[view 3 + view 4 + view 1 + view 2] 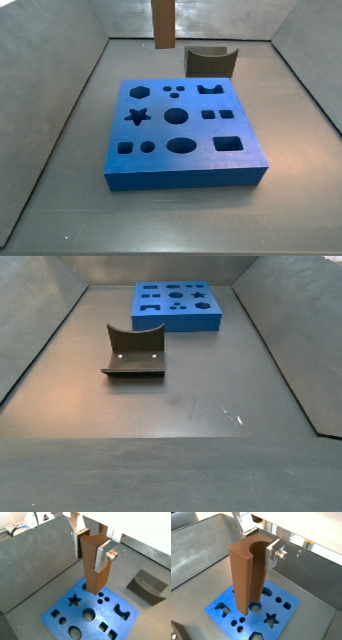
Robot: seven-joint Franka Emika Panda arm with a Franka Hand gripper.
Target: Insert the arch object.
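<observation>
Holding the arch object upright above the blue board

Clamped between the fingers [103,558] of the gripper [93,559], the arch object [246,572] is a tall orange-brown bar with a half-round groove down one face, seen best in a wrist view. It hangs upright with its lower end over the blue board [63,619] and near the small round holes [103,598]. A side view shows only the lower part of the bar [163,22], off the board [181,170] and not in any hole. The arch-shaped hole [210,89] lies on the board's far side. The dark fixture [134,351] stands on the grey floor [174,406] just beside the board, well apart from the gripper.
</observation>
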